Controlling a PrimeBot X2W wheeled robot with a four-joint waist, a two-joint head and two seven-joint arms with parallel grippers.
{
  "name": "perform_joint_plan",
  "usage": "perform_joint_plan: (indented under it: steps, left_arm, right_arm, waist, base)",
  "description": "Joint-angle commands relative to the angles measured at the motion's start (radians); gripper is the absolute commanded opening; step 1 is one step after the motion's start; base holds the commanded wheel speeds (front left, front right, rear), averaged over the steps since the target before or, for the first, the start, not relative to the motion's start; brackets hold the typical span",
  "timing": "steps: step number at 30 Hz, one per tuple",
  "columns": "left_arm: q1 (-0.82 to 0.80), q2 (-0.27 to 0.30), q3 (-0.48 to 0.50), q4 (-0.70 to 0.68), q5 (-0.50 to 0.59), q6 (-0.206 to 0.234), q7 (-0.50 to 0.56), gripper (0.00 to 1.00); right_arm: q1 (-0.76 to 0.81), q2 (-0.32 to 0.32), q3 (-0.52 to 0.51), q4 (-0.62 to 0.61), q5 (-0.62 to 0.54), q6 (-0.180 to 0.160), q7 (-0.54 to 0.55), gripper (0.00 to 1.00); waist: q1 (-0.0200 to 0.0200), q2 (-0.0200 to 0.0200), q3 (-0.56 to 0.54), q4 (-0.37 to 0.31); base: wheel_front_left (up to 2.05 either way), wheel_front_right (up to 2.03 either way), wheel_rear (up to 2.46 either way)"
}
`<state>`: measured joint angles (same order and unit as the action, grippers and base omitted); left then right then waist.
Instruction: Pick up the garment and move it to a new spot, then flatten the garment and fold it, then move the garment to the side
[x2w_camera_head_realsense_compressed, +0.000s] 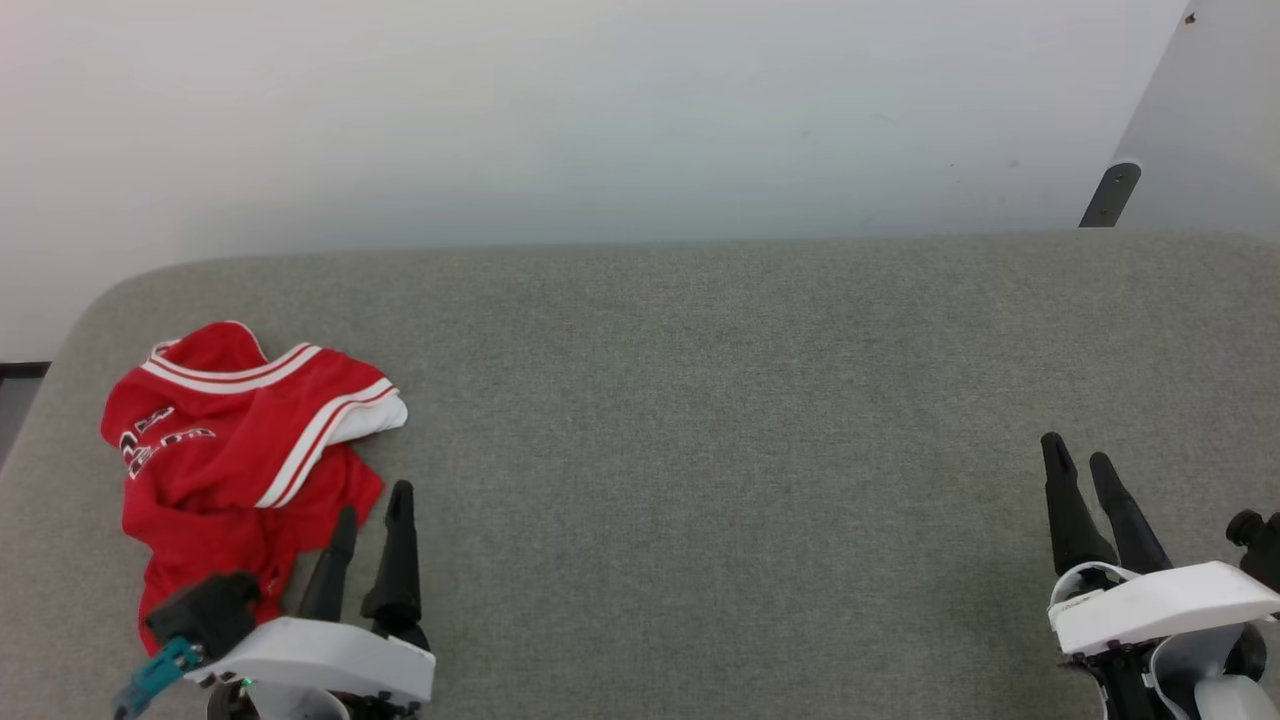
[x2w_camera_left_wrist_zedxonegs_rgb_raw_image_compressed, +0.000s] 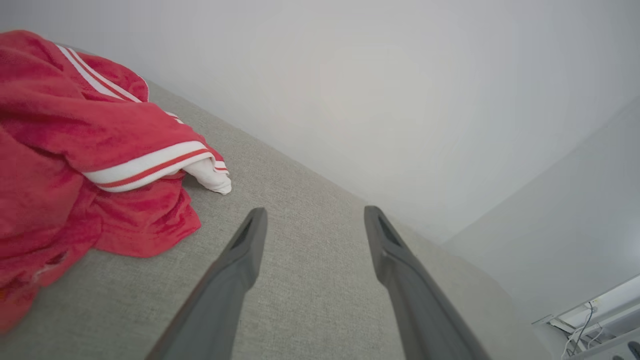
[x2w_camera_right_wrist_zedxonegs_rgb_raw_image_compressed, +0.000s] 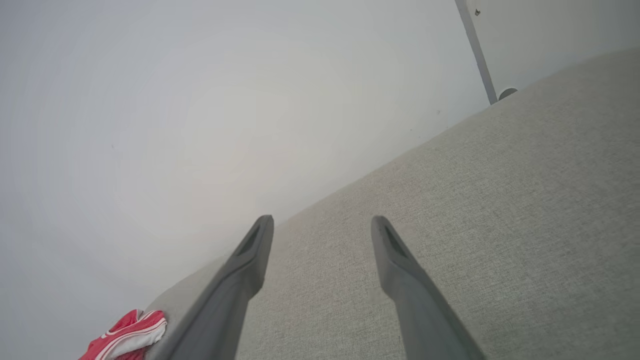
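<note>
The crumpled red T-shirt (x2w_camera_head_realsense_compressed: 215, 455) with white-and-red striped trim lies bunched at the left end of the grey fabric-covered bench (x2w_camera_head_realsense_compressed: 700, 400), long axis running from near edge to far edge, white sleeve (x2w_camera_head_realsense_compressed: 380, 417) pointing toward the bench's middle. The left gripper (x2w_camera_head_realsense_compressed: 374, 503), fingers apart, sits just beside its hem; the right gripper (x2w_camera_head_realsense_compressed: 1076, 450), likewise spread, is at the bench's right end.

We identify each gripper by 2 long, dark, tapering fingers: the left gripper (x2w_camera_head_realsense_compressed: 374, 503) and the right gripper (x2w_camera_head_realsense_compressed: 1075, 450). Each dark grey finger (x2w_camera_left_wrist_zedxonegs_rgb_raw_image_compressed: 235, 280) has a recessed slot near its tip. Behind each pair sits a glossy white moulded wrist housing (x2w_camera_head_realsense_compressed: 320, 655). The left housing carries a black boxy module (x2w_camera_head_realsense_compressed: 205, 612) with a teal connector (x2w_camera_head_realsense_compressed: 155, 682). The right housing carries a thin white cable loop (x2w_camera_head_realsense_compressed: 1085, 573) and a black round knob (x2w_camera_head_realsense_compressed: 1248, 528).
</note>
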<state>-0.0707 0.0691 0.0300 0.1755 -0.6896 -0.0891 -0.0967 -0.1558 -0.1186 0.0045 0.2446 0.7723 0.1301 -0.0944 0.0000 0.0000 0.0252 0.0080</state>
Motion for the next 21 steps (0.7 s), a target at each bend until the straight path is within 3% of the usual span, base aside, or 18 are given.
perform_joint_plan:
  steps: [1,21]
  left_arm:
    - [-0.004,0.010,-0.008,-0.015,0.039,0.007,-0.009,1.00]
    - [0.005,0.044,-0.091,-0.032,0.274,0.070,-0.065,1.00]
  right_arm:
    - [-0.031,-0.008,0.004,-0.016,-0.044,0.001,-0.011,1.00]
    - [-0.014,0.004,-0.011,-0.059,-0.334,0.001,-0.066,1.00]
  waist:
    - [0.0000,0.0000,0.001,0.000]
    - [0.0000,0.0000,0.010,0.009]
  base:
    - [0.00,0.00,0.00]
    - [0.00,0.00,0.00]
